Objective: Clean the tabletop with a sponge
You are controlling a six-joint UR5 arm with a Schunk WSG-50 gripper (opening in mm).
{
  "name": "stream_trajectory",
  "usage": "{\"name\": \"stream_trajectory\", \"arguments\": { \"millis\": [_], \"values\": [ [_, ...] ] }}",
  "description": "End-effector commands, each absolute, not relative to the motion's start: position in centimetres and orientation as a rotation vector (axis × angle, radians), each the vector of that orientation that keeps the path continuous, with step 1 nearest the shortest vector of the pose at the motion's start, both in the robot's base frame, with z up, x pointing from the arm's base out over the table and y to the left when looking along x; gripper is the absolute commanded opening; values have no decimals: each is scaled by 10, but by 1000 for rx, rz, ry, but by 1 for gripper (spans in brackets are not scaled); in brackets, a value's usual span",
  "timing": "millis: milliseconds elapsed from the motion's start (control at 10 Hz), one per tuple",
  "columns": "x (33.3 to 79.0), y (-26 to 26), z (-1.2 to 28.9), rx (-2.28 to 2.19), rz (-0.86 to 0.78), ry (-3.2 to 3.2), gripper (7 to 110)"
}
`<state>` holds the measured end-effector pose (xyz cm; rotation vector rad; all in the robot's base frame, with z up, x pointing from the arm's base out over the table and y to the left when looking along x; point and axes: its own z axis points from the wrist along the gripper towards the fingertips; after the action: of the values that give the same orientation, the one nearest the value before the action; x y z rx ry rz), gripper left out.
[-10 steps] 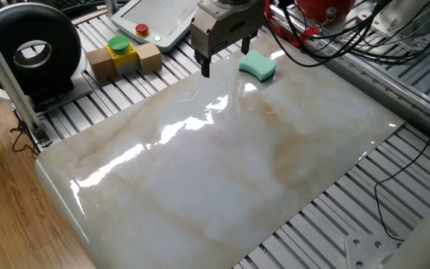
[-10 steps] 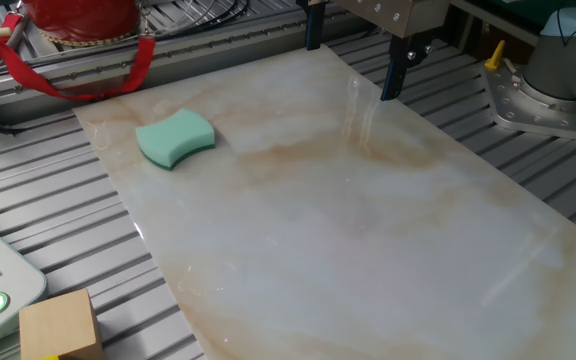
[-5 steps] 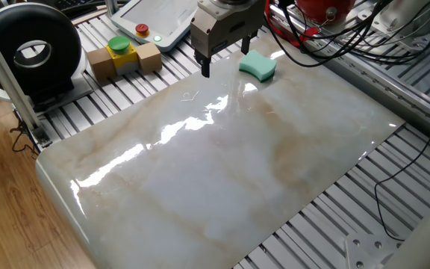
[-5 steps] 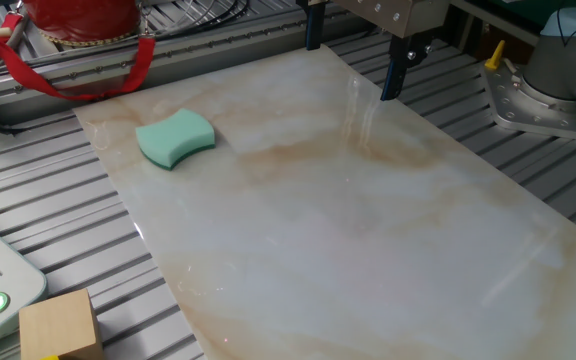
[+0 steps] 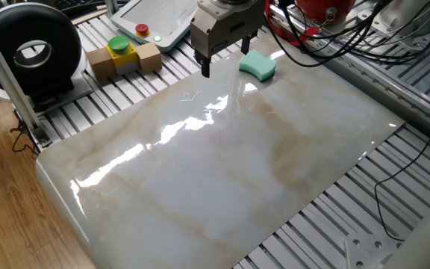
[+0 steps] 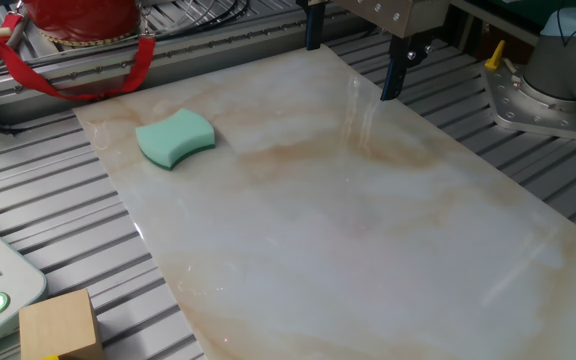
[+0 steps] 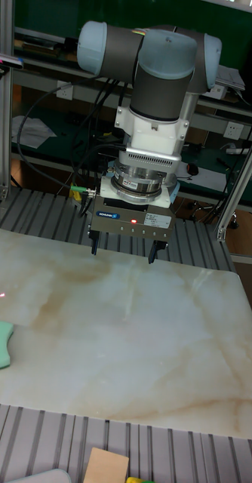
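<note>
Teal-green foam sponge (image 5: 257, 66), small block w/ wavy rounded sides, lies flat on the glossy white-grey marble tabletop (image 5: 222, 164) w/ beige-brown veins. It sits nr the slab's corner, by the red basket w/ straps (image 6: 78, 20).

Round the slab: ribbed grey aluminium slatted frame (image 5: 398, 179). On the frame, along the slab's long edge opposite the arm base, stand a yellow-and-green button (image 5: 122, 54) on tan wooden blocks, a white panel w/ a red knob (image 5: 151, 22) & a black round device (image 5: 28, 48). Black cables (image 5: 334, 33) run behind the sponge.

Two-finger gripper (image 7: 123, 252) hangs fingers-down over the slab's inner part, apart from the sponge, only bare marble between them. Jaws spread wide, nothing held; tips high above the surface.
</note>
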<state>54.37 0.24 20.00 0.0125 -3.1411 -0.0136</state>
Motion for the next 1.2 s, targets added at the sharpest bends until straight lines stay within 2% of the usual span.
{"name": "stream_trajectory", "arguments": {
  "millis": [0,100,200,1100],
  "values": [
    [544,5,200,12,-14,-3141,109],
    [549,-4,200,-93,41,-3161,109],
    [549,-4,199,-90,41,-3161,7],
    [549,1,199,-100,10,-3160,7]
  ]
}}
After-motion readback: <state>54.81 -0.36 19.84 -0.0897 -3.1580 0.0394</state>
